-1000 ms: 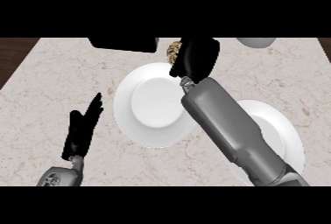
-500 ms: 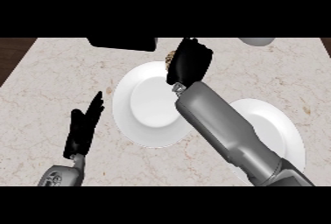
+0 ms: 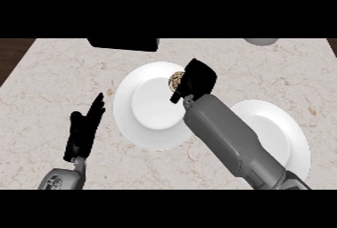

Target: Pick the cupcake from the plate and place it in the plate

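The cupcake point(image 3: 175, 80) is seen at the far edge of the left plate point(image 3: 148, 111), partly hidden by the right hand point(image 3: 197, 80), whose fingers are curled round it. The left hand point(image 3: 84, 129) is held spread at the lower left, and the second plate point(image 3: 276, 133) is partly covered by the right forearm.

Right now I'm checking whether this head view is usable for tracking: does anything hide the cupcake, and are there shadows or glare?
Head view: the right robot hand covers part of the cupcake, leaving the rest visible at the far rim of the middle plate; lighting is even, no glare on either plate, only soft shading inside the plate wells; the right forearm hides part of the other plate.
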{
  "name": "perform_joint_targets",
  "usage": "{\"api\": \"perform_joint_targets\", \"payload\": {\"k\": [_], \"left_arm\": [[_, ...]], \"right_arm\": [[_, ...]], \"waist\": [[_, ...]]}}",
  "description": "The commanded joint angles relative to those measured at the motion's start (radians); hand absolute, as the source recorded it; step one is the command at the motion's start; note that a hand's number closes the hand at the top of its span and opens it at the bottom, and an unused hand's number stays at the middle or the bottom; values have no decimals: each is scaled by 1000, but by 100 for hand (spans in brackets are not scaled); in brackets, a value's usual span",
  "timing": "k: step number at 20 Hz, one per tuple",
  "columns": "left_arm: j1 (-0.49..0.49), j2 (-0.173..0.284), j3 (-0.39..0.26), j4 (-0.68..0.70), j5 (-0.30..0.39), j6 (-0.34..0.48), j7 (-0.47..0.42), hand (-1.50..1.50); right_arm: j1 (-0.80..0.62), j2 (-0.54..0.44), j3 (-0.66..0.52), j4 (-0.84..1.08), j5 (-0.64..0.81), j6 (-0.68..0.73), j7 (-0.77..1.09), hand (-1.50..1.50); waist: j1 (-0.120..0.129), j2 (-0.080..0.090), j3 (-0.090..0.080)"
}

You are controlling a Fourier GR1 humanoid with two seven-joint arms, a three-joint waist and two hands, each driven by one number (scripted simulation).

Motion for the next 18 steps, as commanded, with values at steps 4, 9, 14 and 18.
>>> {"api": "perform_joint_targets", "payload": {"k": [4,9,14,18], "left_arm": [[-47,4,30,5,10,2,54,0],[8,0,35,14,7,11,-5,0],[12,18,45,-6,8,7,18,0],[4,-2,55,22,-2,33,-9,0]], "right_arm": [[-27,10,168,-17,-233,-108,112,-150],[17,10,135,-130,-167,-398,-60,-150],[37,10,72,-205,-122,-642,-111,-150],[157,10,163,-291,-136,-793,-132,-150]], "waist": [[-25,-5,0],[-53,-11,1],[-73,-16,2],[-79,-13,1]]}}
